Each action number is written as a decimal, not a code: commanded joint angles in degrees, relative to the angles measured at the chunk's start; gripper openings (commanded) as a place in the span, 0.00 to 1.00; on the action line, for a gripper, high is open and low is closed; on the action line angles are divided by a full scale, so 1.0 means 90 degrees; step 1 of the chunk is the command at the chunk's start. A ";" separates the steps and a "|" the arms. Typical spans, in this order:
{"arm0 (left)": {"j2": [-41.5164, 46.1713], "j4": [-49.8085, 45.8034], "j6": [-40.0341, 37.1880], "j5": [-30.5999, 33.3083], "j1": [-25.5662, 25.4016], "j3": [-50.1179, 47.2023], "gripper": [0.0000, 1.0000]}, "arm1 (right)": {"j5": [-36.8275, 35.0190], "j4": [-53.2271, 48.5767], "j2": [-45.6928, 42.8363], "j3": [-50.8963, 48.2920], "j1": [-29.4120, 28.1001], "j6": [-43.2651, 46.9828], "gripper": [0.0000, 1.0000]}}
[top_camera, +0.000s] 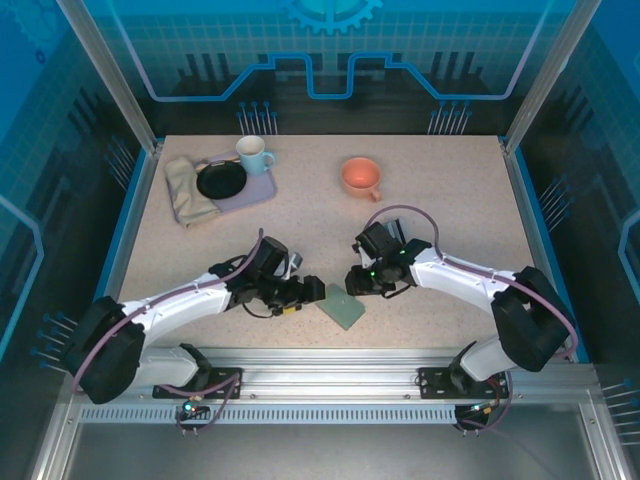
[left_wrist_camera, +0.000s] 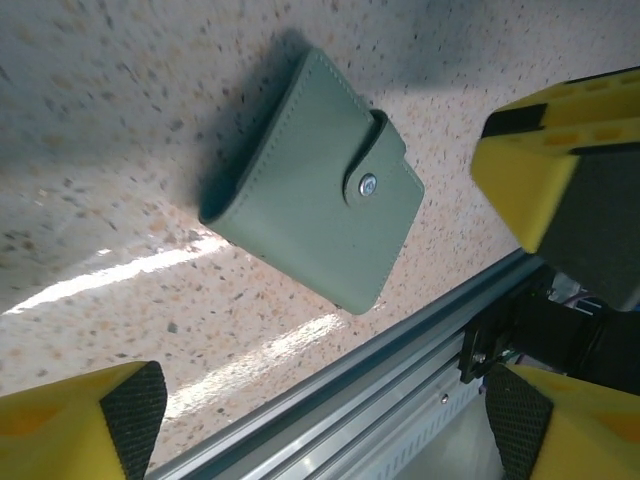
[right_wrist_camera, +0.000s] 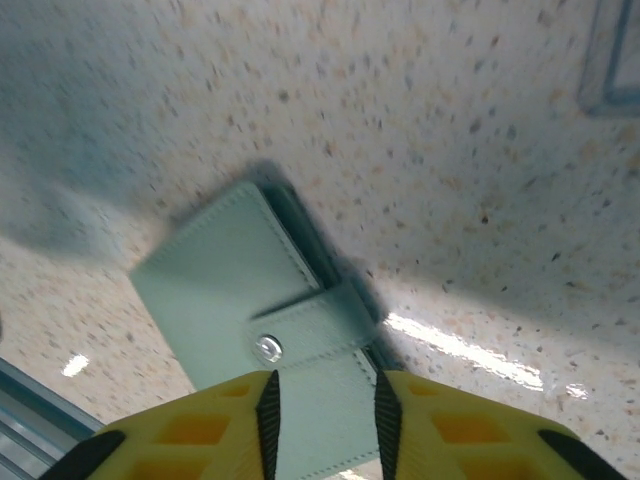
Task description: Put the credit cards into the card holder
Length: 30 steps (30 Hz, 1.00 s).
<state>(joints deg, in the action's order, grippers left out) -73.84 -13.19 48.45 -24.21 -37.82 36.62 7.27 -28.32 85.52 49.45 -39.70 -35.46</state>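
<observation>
My right pincer (right_wrist_camera: 326,425) hangs just over the card holder (right_wrist_camera: 225,290). Its yellow fingers (right_wrist_camera: 450,430) are drawn to a narrow gap and grip nothing that I can see, close by the snap tab (right_wrist_camera: 310,330). My left pincer (top_camera: 306,292) is spread wide and empty, just beside the holder's other side. The holder lies flat and snapped shut on the table (top_camera: 450,230), near the front rail (left_wrist_camera: 400,400).

I judge the step in hand is popping that snap. I would work one fingertip under the tab's free end, beside the stud rather than on it, and peel along the tab's length. A wallet this light will likely lift or skid towards the rail, so my left pincer should first pin the body, clear of the fold so the cover can swing.
</observation>
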 commanded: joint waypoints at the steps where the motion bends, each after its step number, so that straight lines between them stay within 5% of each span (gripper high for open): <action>1: -0.0180 0.0431 0.0559 0.0068 -0.0174 -0.0025 0.84 | 0.0428 -0.0181 0.0252 -0.0235 0.0011 0.0272 0.32; 21: -0.2268 0.1761 0.1316 0.0347 -0.0465 0.0582 0.64 | 0.0899 0.1099 0.0040 -0.1294 -0.0338 -0.1165 0.24; 30: -0.1995 0.2216 0.1352 0.0363 -0.0462 0.0429 0.56 | 0.0623 0.1057 0.0086 -0.1383 -0.0344 -0.1493 0.24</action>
<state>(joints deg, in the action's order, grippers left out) -92.86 1.34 61.14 -21.58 -41.78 40.58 13.78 -18.61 85.71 38.72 -41.76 -46.78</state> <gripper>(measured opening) 0.561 0.246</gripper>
